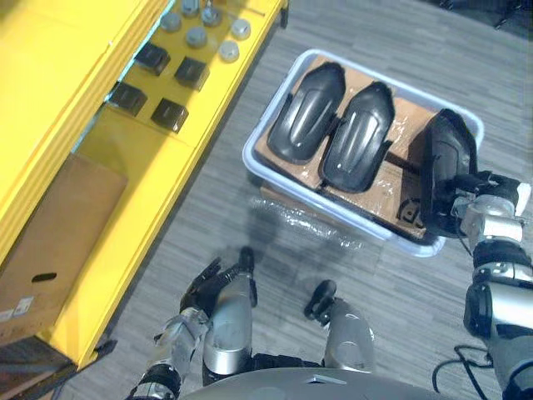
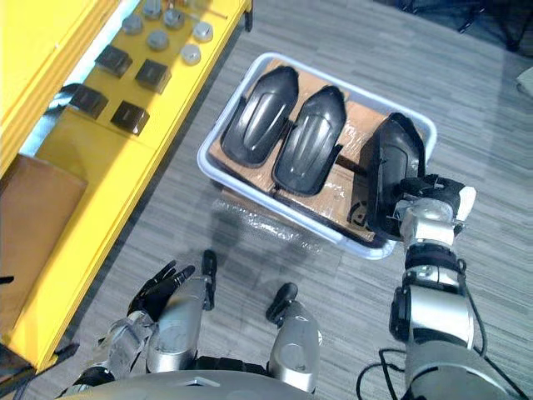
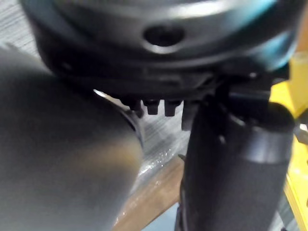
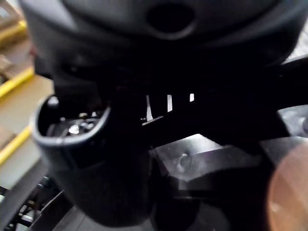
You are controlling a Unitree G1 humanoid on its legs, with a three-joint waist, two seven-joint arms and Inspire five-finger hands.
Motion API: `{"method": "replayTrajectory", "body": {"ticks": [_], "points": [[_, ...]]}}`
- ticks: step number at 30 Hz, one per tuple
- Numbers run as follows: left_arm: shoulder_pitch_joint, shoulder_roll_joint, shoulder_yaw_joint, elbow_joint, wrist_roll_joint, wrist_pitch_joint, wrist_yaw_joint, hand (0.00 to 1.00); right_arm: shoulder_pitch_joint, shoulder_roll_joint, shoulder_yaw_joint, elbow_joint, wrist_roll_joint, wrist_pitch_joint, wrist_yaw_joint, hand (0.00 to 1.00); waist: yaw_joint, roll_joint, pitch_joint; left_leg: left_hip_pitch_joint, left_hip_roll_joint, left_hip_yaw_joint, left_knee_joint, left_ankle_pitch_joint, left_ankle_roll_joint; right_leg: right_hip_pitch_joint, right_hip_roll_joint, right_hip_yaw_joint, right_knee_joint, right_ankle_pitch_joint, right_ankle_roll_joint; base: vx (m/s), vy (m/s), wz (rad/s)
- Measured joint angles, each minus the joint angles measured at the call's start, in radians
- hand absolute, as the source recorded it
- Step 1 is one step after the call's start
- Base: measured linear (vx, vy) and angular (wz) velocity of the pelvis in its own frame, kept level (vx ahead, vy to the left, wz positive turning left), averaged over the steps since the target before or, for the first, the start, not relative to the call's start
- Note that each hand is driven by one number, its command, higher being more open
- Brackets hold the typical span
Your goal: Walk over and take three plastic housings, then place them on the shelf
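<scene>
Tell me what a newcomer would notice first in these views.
A white bin on the floor holds three black shells: the left housing and middle housing lie flat, the right housing stands on edge in the right hand. Beside it, a bright yellow shelf carries small dark blocks and grey discs.

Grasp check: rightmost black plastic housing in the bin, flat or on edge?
On edge: the black plastic housing stands narrow-side up, right hand gripping it.

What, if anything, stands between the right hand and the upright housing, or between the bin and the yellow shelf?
Nothing visible does. The right hand is right at the upright housing in the bin. Only floor lies between the bin and the yellow shelf, where dark blocks and grey discs sit on its far part.
</scene>
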Motion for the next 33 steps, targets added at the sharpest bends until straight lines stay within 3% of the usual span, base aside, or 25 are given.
{"method": "replayTrajectory", "body": {"ticks": [7,13,18,20,25,33], "points": [[0.126,0.01,-0.049,-0.298,-0.046,0.027,0.011,1.0,0.067,0.0,-0.002,-0.157,-0.189,-0.096,-0.17,0.0,-0.036,-0.03,-0.178,0.098,-0.001,0.03,-0.116,0.021,-0.011,0.132,0.071,0.005,-0.253,0.111,0.014,0.11,-0.002,-0.11],[0.11,0.001,-0.072,-0.509,-0.046,0.085,0.0,1.0,0.145,0.05,0.005,-0.316,-0.322,-0.184,-0.181,0.0,-0.053,-0.035,-0.263,0.175,-0.01,0.054,-0.23,0.061,-0.018,0.171,0.092,0.026,-0.331,0.148,0.015,0.03,-0.009,-0.13],[0.015,-0.004,-0.154,-0.623,-0.047,0.161,-0.019,1.0,0.163,0.119,0.071,-0.329,-0.411,-0.255,-0.153,0.0,-0.074,-0.03,-0.295,0.214,-0.018,0.074,-0.299,0.087,-0.012,0.17,0.094,0.04,-0.337,0.155,0.014,-0.03,0.008,-0.11],[-0.065,-0.015,-0.202,-0.658,-0.076,0.184,-0.024,1.0,0.179,0.167,0.112,-0.34,-0.435,-0.314,-0.127,0.0,-0.084,-0.032,-0.306,0.229,-0.021,0.089,-0.32,0.096,-0.008,0.173,0.095,0.059,-0.36,0.174,0.013,-0.04,0.035,-0.21],[-0.186,-0.053,-0.276,-0.683,-0.12,0.19,-0.002,1.0,0.198,0.243,0.184,-0.364,-0.456,-0.423,-0.106,0.0,-0.111,-0.029,-0.321,0.252,-0.031,0.117,-0.323,0.098,-0.005,0.182,0.092,0.085,-0.37,0.188,0.015,-0.03,0.018,-0.18],[-0.234,-0.101,-0.338,-0.679,-0.122,0.19,0.126,1.0,0.247,0.318,0.297,-0.391,-0.463,-0.516,-0.082,0.0,-0.125,-0.025,-0.339,0.259,-0.032,0.136,-0.325,0.097,-0.005,0.182,0.097,0.114,-0.399,0.217,0.01,-0.03,0.006,-0.11]]}}
